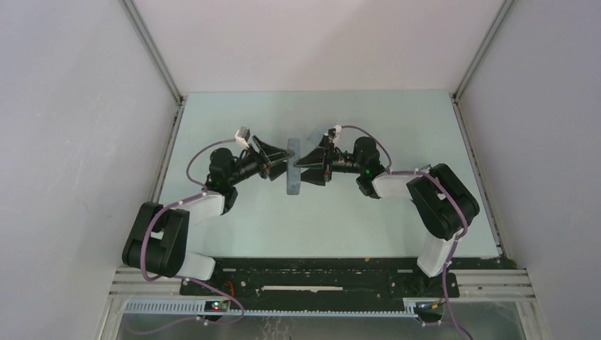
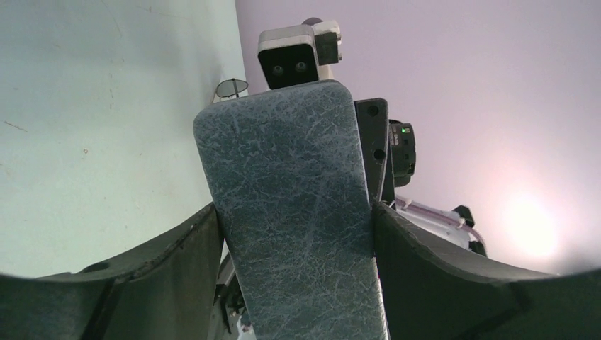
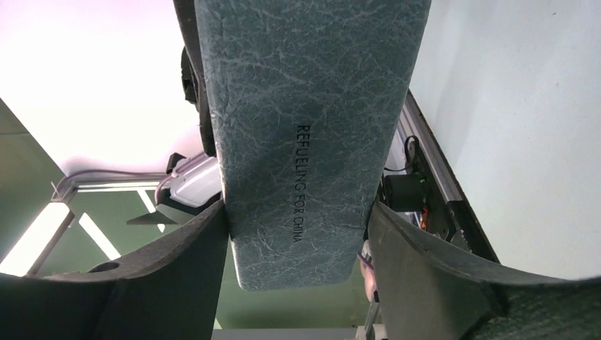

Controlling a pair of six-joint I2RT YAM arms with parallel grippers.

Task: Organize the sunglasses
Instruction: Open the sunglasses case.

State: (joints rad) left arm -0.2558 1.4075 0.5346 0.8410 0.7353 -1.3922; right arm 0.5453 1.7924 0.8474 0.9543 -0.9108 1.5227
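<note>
The pale bench (image 1: 319, 219) has both arms meeting over its middle. Between them the case (image 1: 293, 167) stands on edge, so from above it shows as a narrow strip running near to far. The left gripper (image 2: 294, 211) is clamped across the case's short width from the left face. The right gripper (image 3: 296, 212) grips it the same way from the right face. The case hangs well clear of the bench. The step looks like readying the case, probably opening it, to take the glasses. To do that well, one gripper should simply anchor the body while the other works at the seam. The pull should be slow, because two firm grips on one stiff shell will otherwise fight each other or twist it loose. The case is a slate-grey oblong with rounded corners. Its skin has a fine crackled, leather-like grain that should give the fingers good friction, and small dark lettering runs along the right face. A pale bluish cloth (image 1: 319, 132) lies just beyond the right gripper. The sunglasses (image 2: 232, 88) sit on the bench off to the right, by the right arm. Only one oval lens with its thin rim shows, so they look slight and easily bent.
</note>
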